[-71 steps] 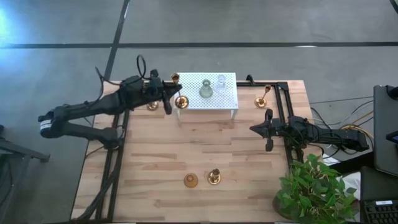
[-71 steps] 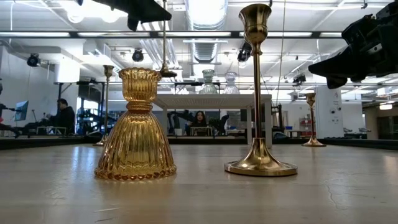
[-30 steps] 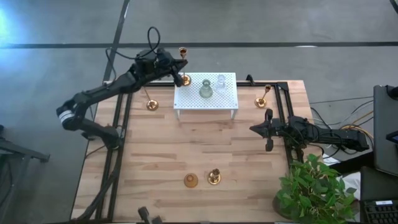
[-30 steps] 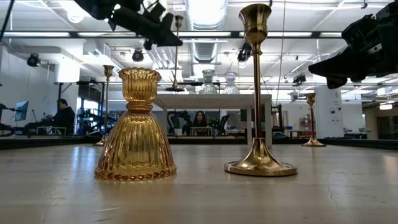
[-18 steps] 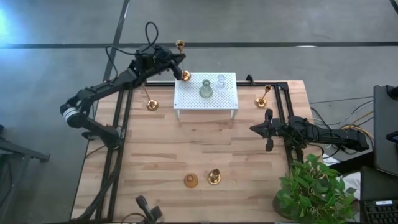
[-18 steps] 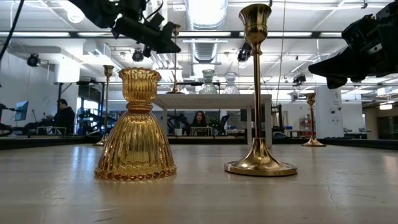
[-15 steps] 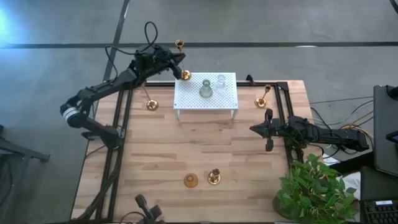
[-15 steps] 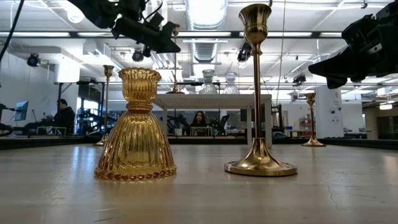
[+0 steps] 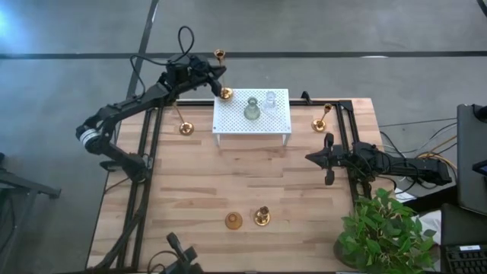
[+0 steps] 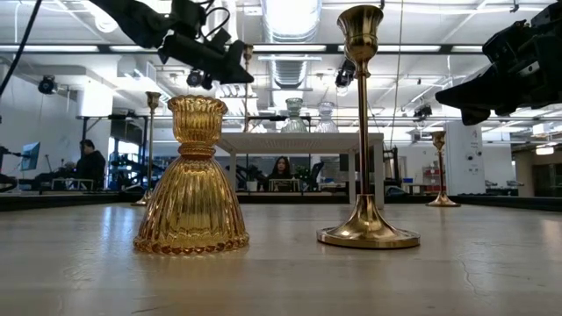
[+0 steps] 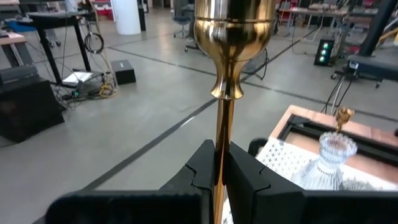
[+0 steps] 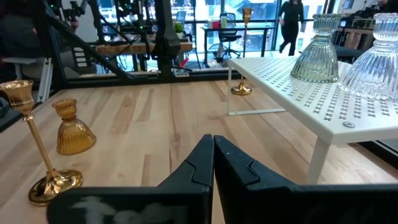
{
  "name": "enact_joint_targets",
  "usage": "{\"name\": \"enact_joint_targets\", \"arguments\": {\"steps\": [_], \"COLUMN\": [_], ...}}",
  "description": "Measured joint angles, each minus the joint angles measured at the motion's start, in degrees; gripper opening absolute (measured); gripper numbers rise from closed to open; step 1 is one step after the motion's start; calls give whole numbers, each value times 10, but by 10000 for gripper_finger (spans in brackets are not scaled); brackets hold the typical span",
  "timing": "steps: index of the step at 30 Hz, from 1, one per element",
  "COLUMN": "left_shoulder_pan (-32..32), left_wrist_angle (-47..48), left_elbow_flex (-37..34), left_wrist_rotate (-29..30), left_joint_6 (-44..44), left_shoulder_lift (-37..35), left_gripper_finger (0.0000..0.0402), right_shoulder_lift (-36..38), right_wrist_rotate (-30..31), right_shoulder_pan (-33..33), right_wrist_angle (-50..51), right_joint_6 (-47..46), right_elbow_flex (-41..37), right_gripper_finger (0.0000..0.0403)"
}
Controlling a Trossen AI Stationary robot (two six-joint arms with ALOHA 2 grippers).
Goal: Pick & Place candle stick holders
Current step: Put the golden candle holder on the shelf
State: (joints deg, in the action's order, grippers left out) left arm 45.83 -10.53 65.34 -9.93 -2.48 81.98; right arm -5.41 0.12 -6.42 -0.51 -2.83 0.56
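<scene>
Left wrist view: left gripper (image 11: 219, 163) fingers pinching tall brass candlestick (image 11: 231, 56) stem, hidden overhead, base now settled at white rack (image 9: 251, 122) corner, right gripper (image 9: 329, 158) fingers pressed together, unmoved

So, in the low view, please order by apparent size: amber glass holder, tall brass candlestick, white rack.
1. Tall brass candlestick, though nearness exaggerates it.
2. Amber glass holder, also near.
3. White rack, far behind; its true size is unsure.

Brass candle stick holders (image 9: 261, 217), white perforated rack (image 9: 253, 122), perhaps grey-green glass (image 9: 252, 109).
</scene>
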Motion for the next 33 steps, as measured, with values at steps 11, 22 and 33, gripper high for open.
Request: {"name": "enact_joint_targets", "arguments": {"steps": [11, 22, 33], "left_shoulder_pan": [3, 6, 7], "left_wrist_angle": [-65, -77, -68], "left_elbow_flex": [-47, -57, -59], "left_wrist_rotate": [-12, -16, -16], "left_joint_6": [-3, 0, -4], "left_shoulder_lift": [0, -2, -5], "left_gripper_finger": [22, 22, 53], "right_shoulder_lift": [0, 0, 0], "right_wrist_rotate": [0, 0, 0], "right_shoulder_pan": [0, 0, 0], "right_wrist_angle": [0, 0, 0], "right_joint_6": [0, 0, -1], "right_elbow_flex": [0, 0, 0], "right_gripper_finger": [9, 9, 9]}}
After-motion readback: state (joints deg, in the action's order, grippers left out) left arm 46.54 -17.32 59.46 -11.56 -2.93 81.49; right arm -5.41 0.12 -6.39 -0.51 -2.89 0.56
